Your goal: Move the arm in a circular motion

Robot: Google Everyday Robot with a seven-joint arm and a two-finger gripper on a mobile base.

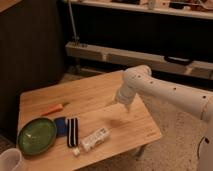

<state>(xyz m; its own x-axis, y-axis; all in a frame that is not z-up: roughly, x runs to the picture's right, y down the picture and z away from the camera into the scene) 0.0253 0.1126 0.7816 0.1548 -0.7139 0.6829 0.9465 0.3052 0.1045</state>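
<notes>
While the arm (170, 93) bends, its end effector (125, 104) hovers above the table (95, 97).

- The white arm (170, 94) stretches in from the right, elbow bent over the tabletop's (90, 95) right edge.
- Its gripper (124, 105) points down above the wood, near that edge.
- A green plate (37, 135) sits by the front left corner.
</notes>
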